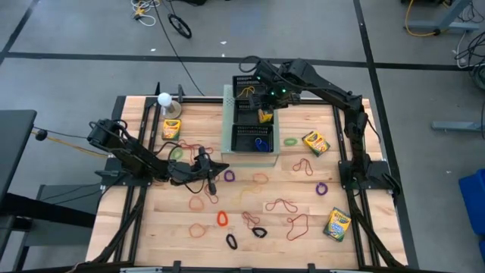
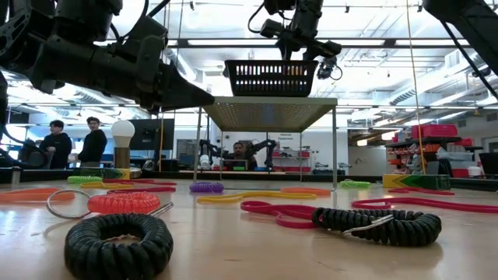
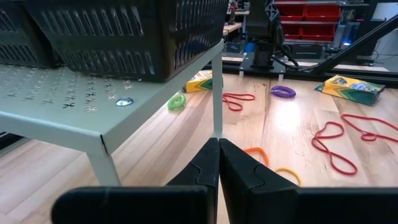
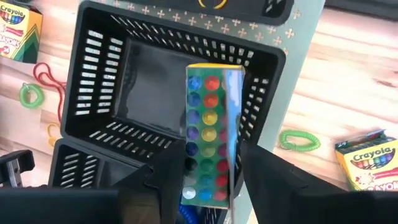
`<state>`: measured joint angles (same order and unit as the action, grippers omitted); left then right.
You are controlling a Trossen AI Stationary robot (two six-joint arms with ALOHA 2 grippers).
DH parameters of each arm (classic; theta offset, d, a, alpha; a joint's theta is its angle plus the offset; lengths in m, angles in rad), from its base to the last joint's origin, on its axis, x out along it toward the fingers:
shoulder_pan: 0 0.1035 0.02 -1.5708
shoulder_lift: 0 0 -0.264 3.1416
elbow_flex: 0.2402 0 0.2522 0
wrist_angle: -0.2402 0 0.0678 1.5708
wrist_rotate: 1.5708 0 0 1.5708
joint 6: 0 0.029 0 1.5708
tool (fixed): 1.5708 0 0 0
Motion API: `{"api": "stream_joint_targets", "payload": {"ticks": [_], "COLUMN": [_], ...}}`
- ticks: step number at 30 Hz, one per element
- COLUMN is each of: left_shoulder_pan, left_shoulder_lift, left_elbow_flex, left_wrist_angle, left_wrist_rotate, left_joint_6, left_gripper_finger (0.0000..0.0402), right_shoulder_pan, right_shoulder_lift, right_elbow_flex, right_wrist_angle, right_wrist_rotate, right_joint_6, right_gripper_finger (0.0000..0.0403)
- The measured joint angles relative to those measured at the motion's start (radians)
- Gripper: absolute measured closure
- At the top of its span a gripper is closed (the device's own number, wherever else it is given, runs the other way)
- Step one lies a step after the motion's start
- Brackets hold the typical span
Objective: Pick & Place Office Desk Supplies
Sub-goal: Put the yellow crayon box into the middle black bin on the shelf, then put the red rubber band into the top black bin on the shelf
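A crayon box (image 4: 211, 137) is seen between the fingers of the right gripper (image 4: 208, 180), above the black mesh tray (image 4: 118, 93) on the pale-green perforated stand (image 1: 229, 114); whether the box is clamped or already loose between the fingers cannot be told. The left gripper (image 3: 217, 168) is held low over the wooden table (image 1: 364, 243) just beside the stand, its fingers pressed together on nothing. Rubber bands (image 1: 297, 226) and other crayon boxes (image 1: 337, 224) are scattered over the table.
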<state>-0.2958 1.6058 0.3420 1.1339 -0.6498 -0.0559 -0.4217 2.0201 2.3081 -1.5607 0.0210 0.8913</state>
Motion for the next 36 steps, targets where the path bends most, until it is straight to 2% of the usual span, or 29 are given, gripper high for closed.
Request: {"api": "stream_joint_targets", "payload": {"ticks": [8, 11, 14, 21, 26, 29, 32, 36], "left_shoulder_pan": [0.000, 0.000, 0.000, 0.003, 0.003, 0.003, 0.002, 0.002], "left_shoulder_lift": [0.000, 0.000, 0.000, 0.000, 0.000, 0.000, 0.000, 0.000], "left_elbow_flex": [0.000, 0.000, 0.000, 0.000, 0.000, 0.000, 0.000, 0.000], "left_wrist_angle": [-0.005, -0.005, -0.001, 0.005, 0.016, 0.016, 0.016, 0.013], "left_wrist_rotate": [0.000, 0.014, 0.051, 0.047, 0.045, 0.045, 0.045, 0.044], "left_joint_6": [0.000, -0.007, -0.006, -0.003, 0.006, 0.006, 0.003, 0.004], "left_gripper_finger": [0.0389, 0.0389, 0.0389, 0.0389, 0.0389, 0.0389, 0.0389, 0.0389], "right_shoulder_pan": [0.000, 0.000, 0.000, 0.000, 0.000, 0.011, 0.050, 0.150], "right_shoulder_lift": [0.000, 0.000, 0.000, -0.013, -0.068, -0.121, -0.177, -0.227], "right_elbow_flex": [0.000, 0.000, 0.000, 0.000, 0.000, 0.000, 0.002, 0.002], "right_wrist_angle": [0.034, 0.039, 0.040, 0.063, 0.122, 0.152, 0.122, 0.037], "right_wrist_rotate": [0.005, 0.043, 0.061, 0.101, 0.164, 0.180, 0.195, 0.337], "right_joint_6": [-0.032, -0.073, -0.099, -0.148, -0.211, -0.283, -0.398, -0.485], "right_gripper_finger": [0.0236, 0.0230, 0.0213, 0.0160, 0.0141, 0.0144, 0.0165, 0.0218]}}
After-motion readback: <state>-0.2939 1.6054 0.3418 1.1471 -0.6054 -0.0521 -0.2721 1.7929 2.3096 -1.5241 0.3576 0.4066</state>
